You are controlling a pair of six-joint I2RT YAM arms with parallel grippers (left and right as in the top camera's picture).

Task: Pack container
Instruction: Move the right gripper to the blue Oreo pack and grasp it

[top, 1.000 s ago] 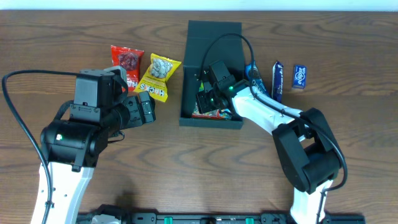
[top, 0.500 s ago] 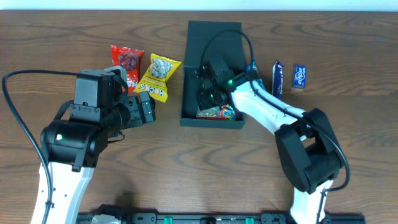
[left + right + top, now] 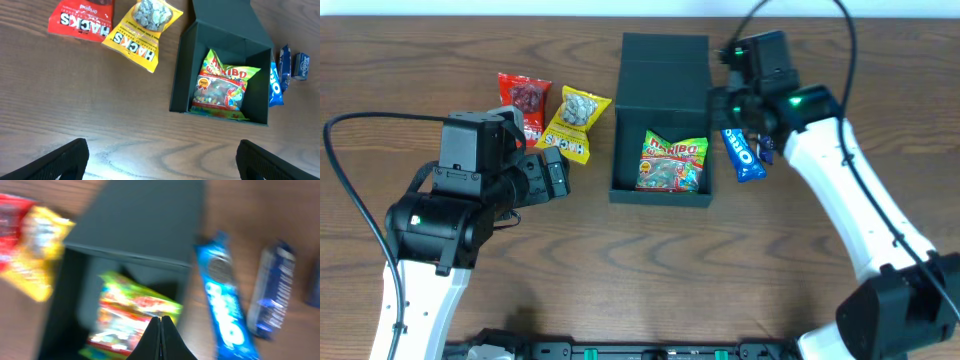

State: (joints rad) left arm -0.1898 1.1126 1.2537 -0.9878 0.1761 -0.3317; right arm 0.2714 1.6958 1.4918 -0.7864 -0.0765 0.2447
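Note:
The container [image 3: 658, 195] is a dark green-black square box with its flap lid open toward the back. It also shows in the left wrist view [image 3: 182, 75] and the right wrist view [image 3: 145, 220]. A green Haribo bag [image 3: 672, 162] lies inside it [image 3: 222, 85] [image 3: 132, 317]. My right gripper [image 3: 728, 100] is shut and empty [image 3: 161, 320], raised above the box's back right corner. My left gripper [image 3: 555, 175] is open and empty [image 3: 160, 160] over bare table, left of the box.
A red Hacks packet [image 3: 525, 100] and a yellow Hacks packet [image 3: 575, 122] lie left of the box. A blue Oreo packet [image 3: 742, 155] lies right beside the box's right wall, with a dark blue bar [image 3: 272, 295] and a small blue packet [image 3: 301, 66] farther right.
My right gripper has risen out of the box and moved back and right. The Haribo bag stays lying in the box, now in full view. The left arm has not moved.

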